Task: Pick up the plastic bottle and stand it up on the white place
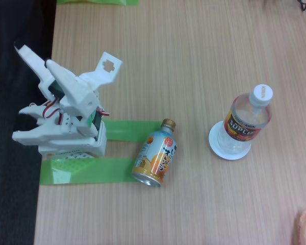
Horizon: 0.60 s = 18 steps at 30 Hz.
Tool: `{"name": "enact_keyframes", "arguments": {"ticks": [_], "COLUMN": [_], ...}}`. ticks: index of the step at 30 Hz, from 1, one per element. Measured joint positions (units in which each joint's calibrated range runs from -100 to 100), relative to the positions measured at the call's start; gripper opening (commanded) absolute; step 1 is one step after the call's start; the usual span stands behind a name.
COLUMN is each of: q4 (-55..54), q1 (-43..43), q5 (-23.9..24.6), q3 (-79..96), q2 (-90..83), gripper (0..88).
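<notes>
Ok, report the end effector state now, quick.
End effector: part open; it holds nothing and sits folded back over the base.

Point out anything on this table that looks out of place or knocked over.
The orange can lies tipped on its side across the green tape near the arm's base. The plastic bottle stands upright on the white dish, as it should. No spill shows.
</notes>
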State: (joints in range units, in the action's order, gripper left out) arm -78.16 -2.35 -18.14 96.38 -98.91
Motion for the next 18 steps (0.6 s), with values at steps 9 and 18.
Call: {"name": "enact_keyframes", "arguments": {"ticks": [9, 18], "q4": [-9.9, -19.1], "q1": [-0.8, -7.0], "q5": [10.3, 17.6], "q3": [0.2, 2.7], "q2": [0.0, 0.0], "gripper": [31.4, 25.5]}}
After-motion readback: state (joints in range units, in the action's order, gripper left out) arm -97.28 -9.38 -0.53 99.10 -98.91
